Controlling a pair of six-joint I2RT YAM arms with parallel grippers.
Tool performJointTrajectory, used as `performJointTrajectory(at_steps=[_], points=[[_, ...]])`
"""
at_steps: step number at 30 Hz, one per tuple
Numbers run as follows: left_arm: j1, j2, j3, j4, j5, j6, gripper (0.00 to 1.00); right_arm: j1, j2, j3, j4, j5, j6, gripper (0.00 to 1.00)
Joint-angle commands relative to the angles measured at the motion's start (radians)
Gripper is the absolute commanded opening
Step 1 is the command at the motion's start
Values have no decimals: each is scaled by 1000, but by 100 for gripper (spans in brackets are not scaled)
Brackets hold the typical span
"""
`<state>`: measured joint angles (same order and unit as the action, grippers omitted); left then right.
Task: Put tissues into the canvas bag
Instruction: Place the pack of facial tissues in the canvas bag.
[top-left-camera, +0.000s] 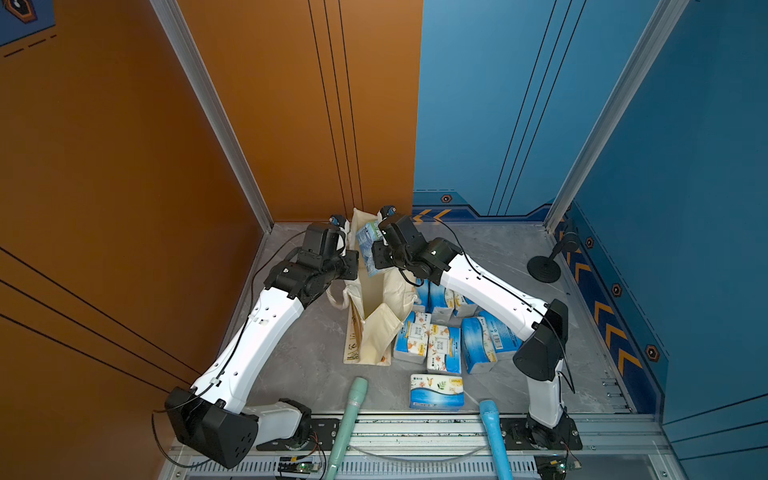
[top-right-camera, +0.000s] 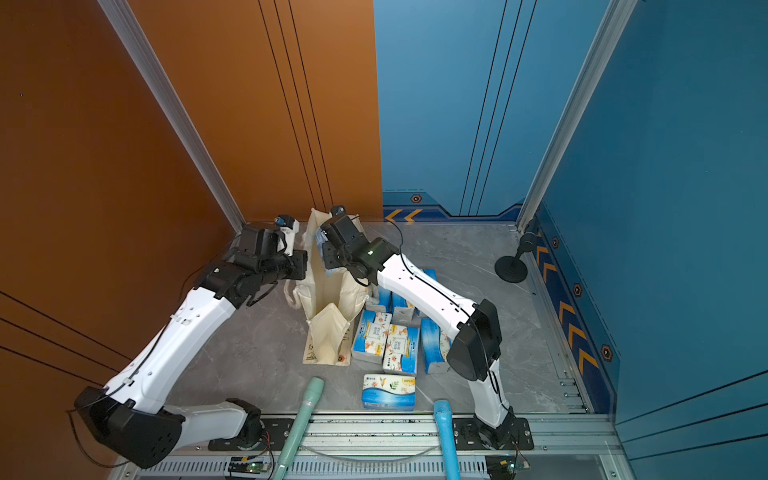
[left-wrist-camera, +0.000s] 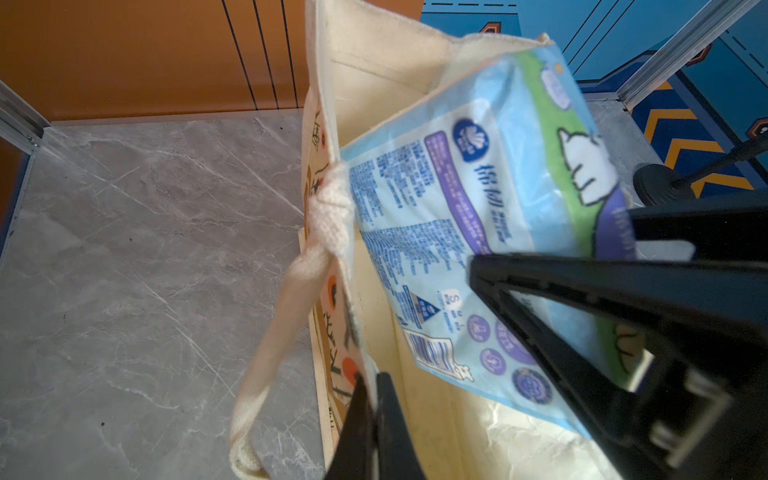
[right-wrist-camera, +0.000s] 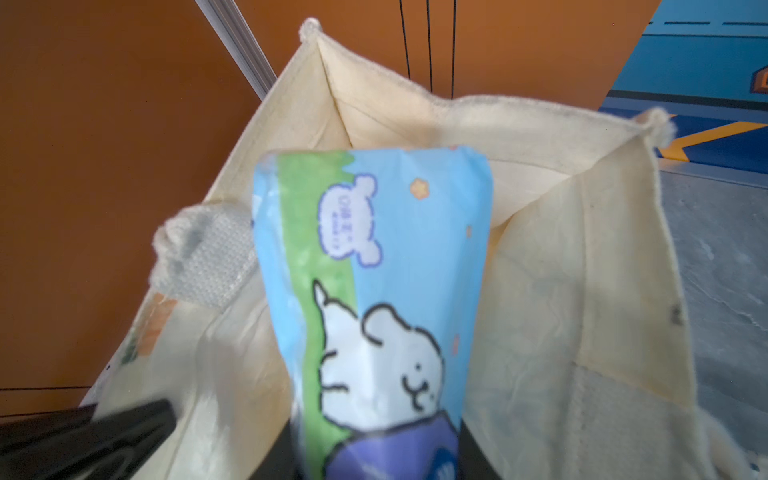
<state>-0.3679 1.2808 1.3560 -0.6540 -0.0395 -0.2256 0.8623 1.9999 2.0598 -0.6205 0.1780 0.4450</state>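
Toward the back of the counter (top-left-camera: 311, 374), the left fingers (left-wrist-camera: 388, 428) pinch the bag (top-left-camera: 376, 332) by its rim. The right fingers (left-wrist-camera: 582, 282) hold a pack (top-left-camera: 368, 249) just above the open mouth, long end pointing down. More packs (top-left-camera: 436, 345) lie right of the bag.

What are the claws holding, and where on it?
Left claw pinches the canvas bag by its rim; right claw grips a tissue pack by its purple end.

The right arm (top-left-camera: 490, 295) partly hides some tissues (top-left-camera: 436, 300).
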Motion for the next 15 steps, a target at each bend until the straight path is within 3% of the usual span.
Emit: performJointTrajectory(at_steps=[1, 4, 7, 15], points=[[-8, -14, 14, 16, 15, 14, 0, -3, 43, 50, -48, 2, -2, 43], [-6, -18, 12, 17, 15, 17, 0, -4, 49, 48, -62, -9, -2, 47], [-3, -24, 11, 16, 13, 19, 0, -4, 34, 34, -62, -14, -8, 57], [5, -21, -1, 17, 10, 21, 0, -5, -18, 25, -61, -33, -48, 60]])
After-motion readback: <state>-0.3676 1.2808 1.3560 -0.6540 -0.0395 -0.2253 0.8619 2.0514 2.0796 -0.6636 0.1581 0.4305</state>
